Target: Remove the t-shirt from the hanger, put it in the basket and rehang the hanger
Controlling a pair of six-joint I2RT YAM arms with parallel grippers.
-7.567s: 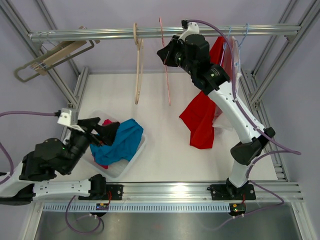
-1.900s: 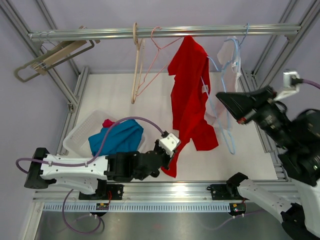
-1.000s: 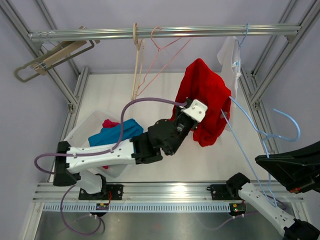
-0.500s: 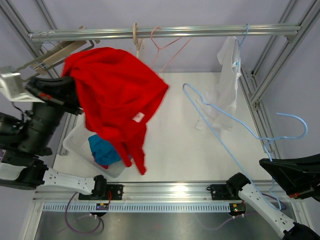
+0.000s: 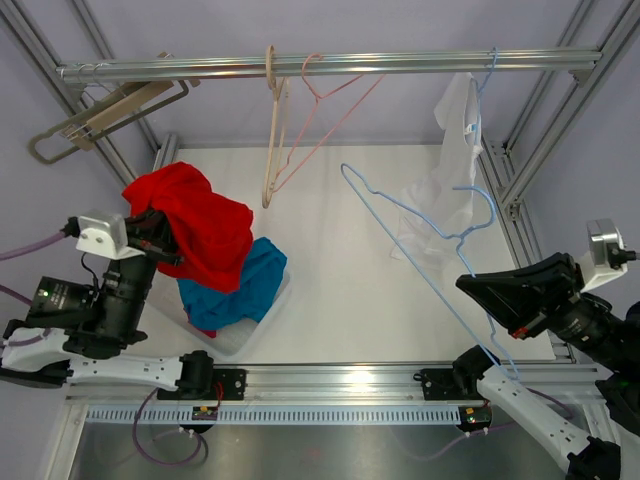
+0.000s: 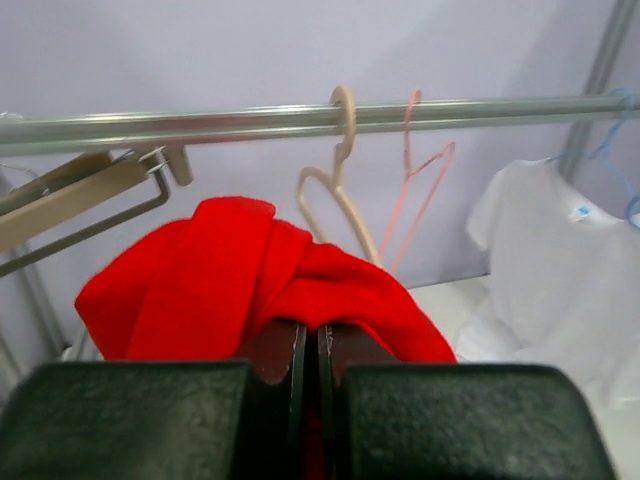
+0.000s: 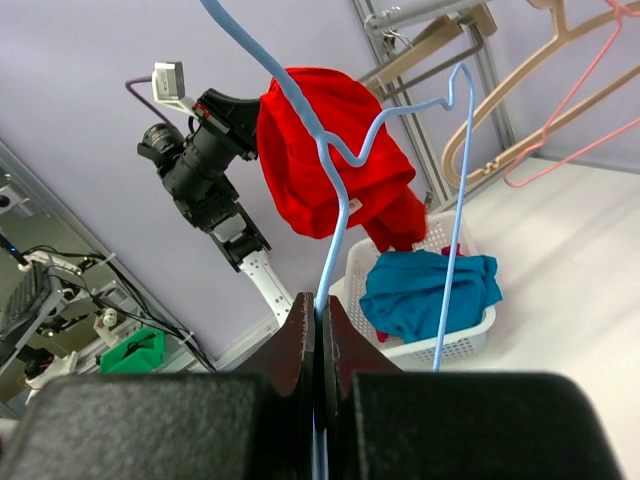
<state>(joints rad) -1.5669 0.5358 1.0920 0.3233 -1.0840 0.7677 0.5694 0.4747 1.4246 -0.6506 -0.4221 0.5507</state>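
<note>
Red t-shirt (image 5: 195,225) hangs bunched, clenched in my left fingers (image 6: 286,352) over the basket (image 5: 245,338), likely for dropping; my right fingers (image 7: 303,330) pinch the bare blue hanger (image 7: 322,148) well apart.

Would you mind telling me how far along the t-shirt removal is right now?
Done: the red t-shirt is off the blue hanger, which is bare in the shut right gripper. In hand: the left gripper pinches the shirt, raised over the basket. Left: releasing it, probably into the basket.
</note>
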